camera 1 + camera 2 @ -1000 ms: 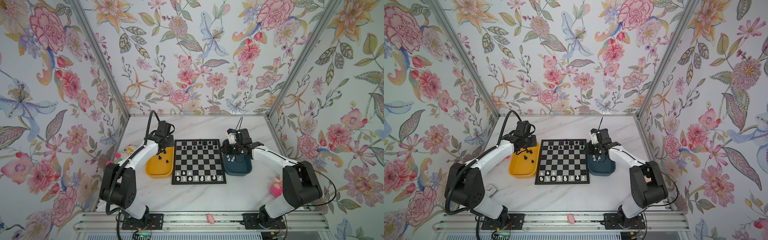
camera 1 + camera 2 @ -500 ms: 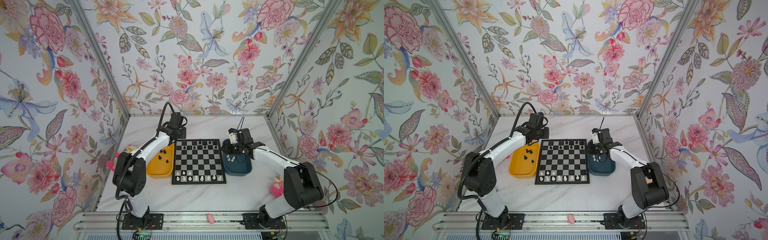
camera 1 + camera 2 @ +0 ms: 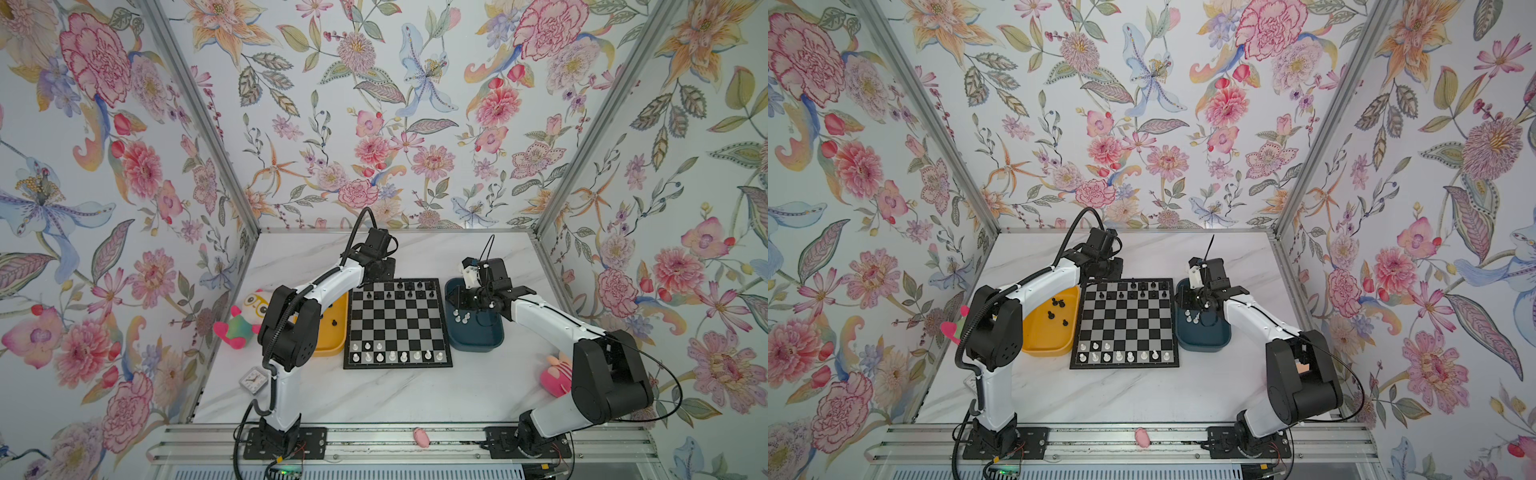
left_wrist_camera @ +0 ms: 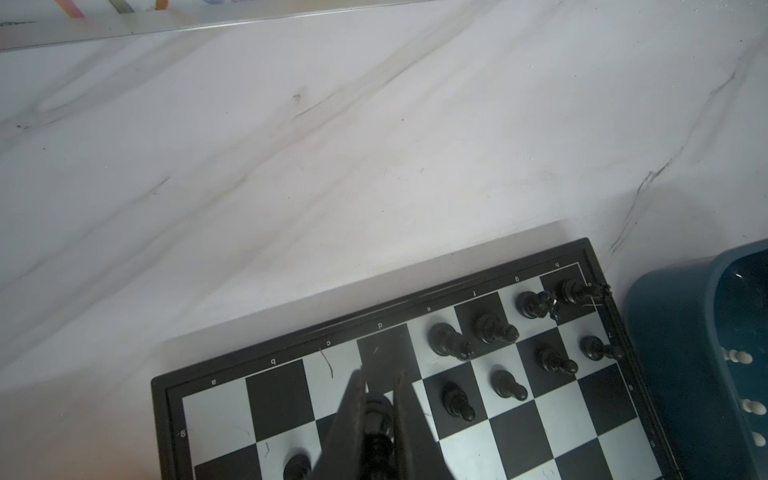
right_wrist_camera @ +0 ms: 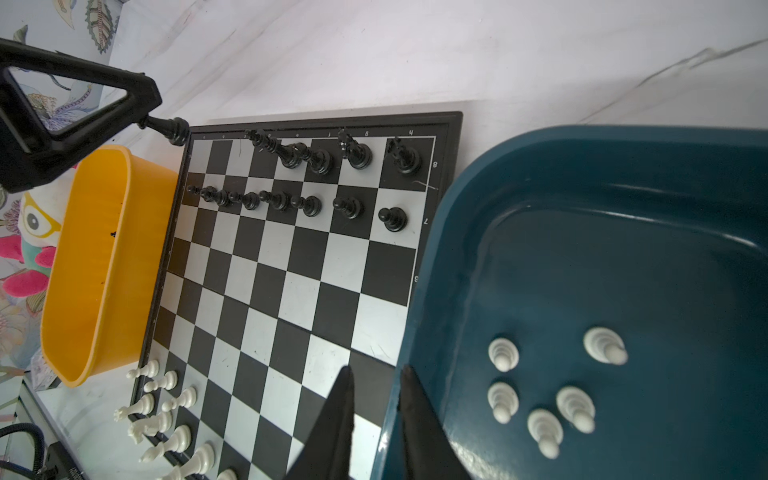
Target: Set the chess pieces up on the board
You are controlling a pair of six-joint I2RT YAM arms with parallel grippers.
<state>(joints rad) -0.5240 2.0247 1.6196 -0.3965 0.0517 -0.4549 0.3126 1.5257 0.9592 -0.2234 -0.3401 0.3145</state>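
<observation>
Enclosed workspace, seen from above. A white marble-patterned worktop (image 3: 415, 399) is bounded on three sides by walls (image 3: 374, 124) papered with large pink, orange and blue flowers. A yellow tray (image 3: 1042, 336) lies on the left of the worktop and a dark blue tray (image 3: 478, 344) on the right, well apart. Near the left wall a plush toy (image 3: 245, 316) with a white face, yellow glasses and pink limbs lies beside the yellow tray; a small white-faced clock (image 3: 253, 379) sits nearer the front. A pink plush toy (image 3: 555, 376) rests near the right wall. A small pink object (image 3: 420, 437) lies on the metal rail (image 3: 374, 444) along the front edge.
</observation>
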